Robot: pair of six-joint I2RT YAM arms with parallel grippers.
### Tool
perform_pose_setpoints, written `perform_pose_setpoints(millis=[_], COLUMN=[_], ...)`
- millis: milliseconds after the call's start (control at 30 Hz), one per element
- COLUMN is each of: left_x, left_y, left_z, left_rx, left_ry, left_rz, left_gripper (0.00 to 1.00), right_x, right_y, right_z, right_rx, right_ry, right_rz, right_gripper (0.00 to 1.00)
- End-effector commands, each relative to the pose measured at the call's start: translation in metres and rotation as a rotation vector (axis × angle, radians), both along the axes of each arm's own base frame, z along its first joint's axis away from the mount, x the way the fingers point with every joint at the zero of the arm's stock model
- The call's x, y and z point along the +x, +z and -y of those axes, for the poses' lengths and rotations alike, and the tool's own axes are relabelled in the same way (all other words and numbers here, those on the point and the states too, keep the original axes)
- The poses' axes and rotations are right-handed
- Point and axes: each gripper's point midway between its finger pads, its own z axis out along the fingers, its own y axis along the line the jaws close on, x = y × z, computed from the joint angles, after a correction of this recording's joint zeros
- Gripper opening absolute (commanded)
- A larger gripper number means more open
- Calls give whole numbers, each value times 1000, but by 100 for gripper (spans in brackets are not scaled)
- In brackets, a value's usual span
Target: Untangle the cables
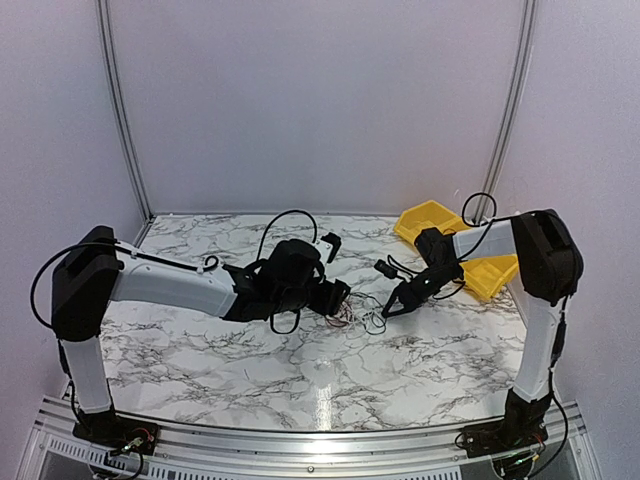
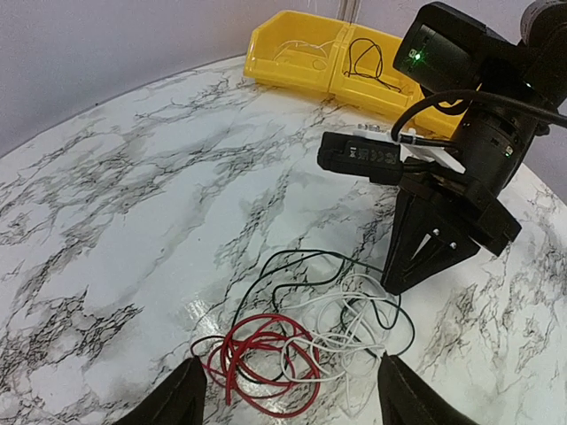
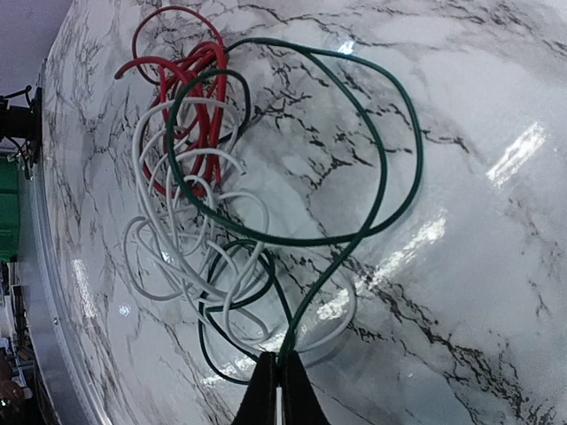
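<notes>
A tangle of thin cables lies on the marble table [image 1: 200,350] between my grippers: a red cable [image 2: 269,318], a white cable [image 2: 349,296] and a dark green cable [image 2: 291,253], all looped through each other. My left gripper [image 2: 288,391] is open, just above the tangle [image 1: 357,316], its fingers on either side of it. My right gripper [image 3: 279,390] is shut on the green cable [image 3: 302,240] at the tangle's right edge, tips down at the table. The red cable [image 3: 205,106] and the white cable [image 3: 137,155] lie beyond it.
Two yellow bins [image 1: 430,220] stand at the back right; one bin [image 2: 297,53] holds a thin black cable [image 2: 363,57]. The right arm's wrist [image 2: 478,133] hangs to the right of the tangle. White walls enclose the table.
</notes>
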Motion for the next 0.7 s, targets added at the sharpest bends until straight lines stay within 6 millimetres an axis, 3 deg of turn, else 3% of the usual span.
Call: perform_pose_setpoints(millis=[0, 400, 667], left_x=[8, 31, 50], left_y=[10, -33, -62], left_z=[24, 65, 70], left_rx=[-83, -116, -99], left_ry=[15, 42, 117], left_rz=[13, -33, -23], left_gripper=[69, 63, 55], right_x=[15, 9, -9], right_y=[32, 68, 103], right_z=[-10, -17, -26], right_rx=[62, 158, 296], right_ry=[6, 53, 124], right_rz=[91, 158, 199], right_gripper=[0, 0, 0])
